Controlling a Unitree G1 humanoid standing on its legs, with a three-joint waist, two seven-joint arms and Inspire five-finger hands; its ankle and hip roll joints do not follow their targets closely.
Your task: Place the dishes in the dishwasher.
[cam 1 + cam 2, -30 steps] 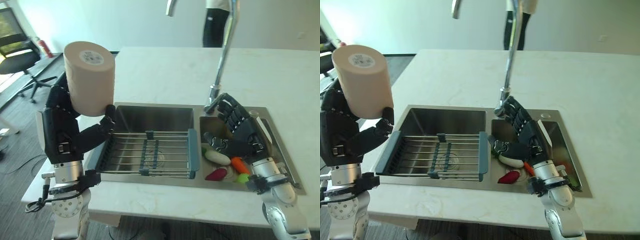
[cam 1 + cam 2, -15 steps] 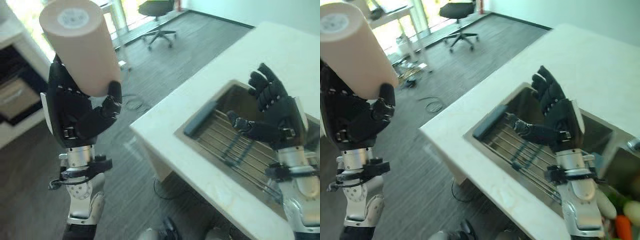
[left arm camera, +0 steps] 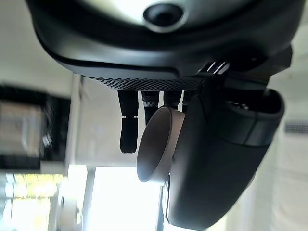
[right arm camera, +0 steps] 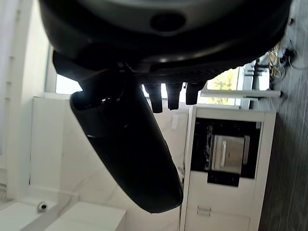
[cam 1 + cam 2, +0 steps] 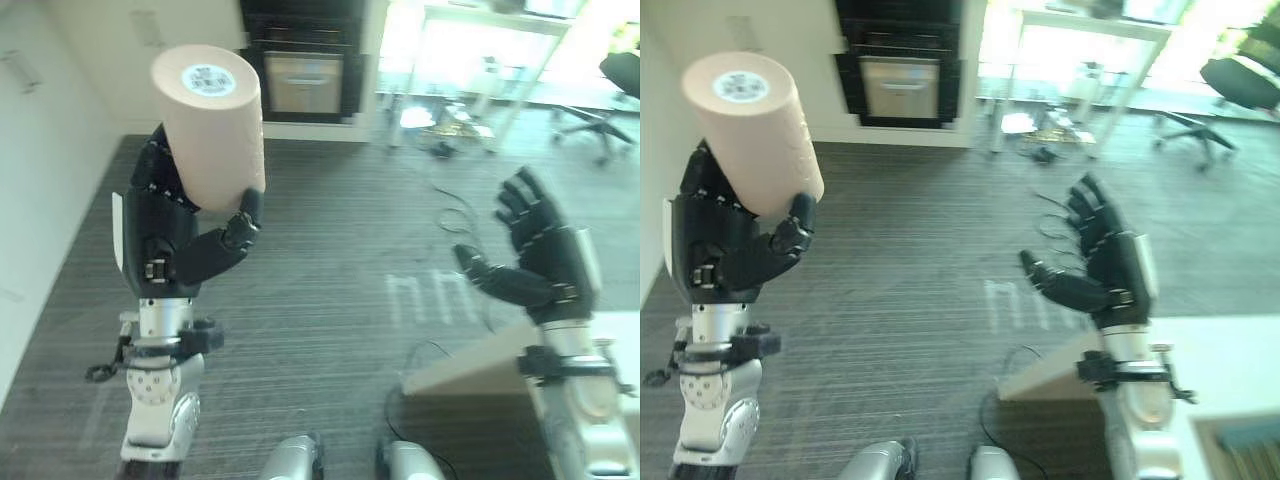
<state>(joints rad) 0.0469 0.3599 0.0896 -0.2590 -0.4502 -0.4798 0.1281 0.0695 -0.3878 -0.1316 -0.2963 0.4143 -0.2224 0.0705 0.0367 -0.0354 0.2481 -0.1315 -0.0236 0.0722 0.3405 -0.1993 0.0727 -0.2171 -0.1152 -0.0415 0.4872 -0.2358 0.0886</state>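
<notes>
My left hand [image 5: 175, 240] is raised at the left, shut on a tall beige cup [image 5: 210, 125]. The cup is held bottom up, with a round sticker on its base. The left wrist view shows the cup's rim [image 3: 159, 144] pressed between the thumb and the fingers [image 3: 129, 130]. At the right my right hand [image 5: 545, 260] is lifted with its fingers spread, open and holding nothing. A dark built-in appliance [image 5: 305, 60] with a silver front stands in the far wall, well beyond both hands.
Dark striped floor [image 5: 330, 250] lies between me and the appliance. A corner of the white counter [image 5: 470, 370] juts in at the lower right. White cabinets [image 5: 40, 150] run along the left. A white table [image 5: 470, 60] and an office chair [image 5: 1230, 85] stand at the far right.
The whole view has swung left, away from the sink and counter, onto the floor and far wall. Both hands keep the same pose; the cup stays in my left hand.
</notes>
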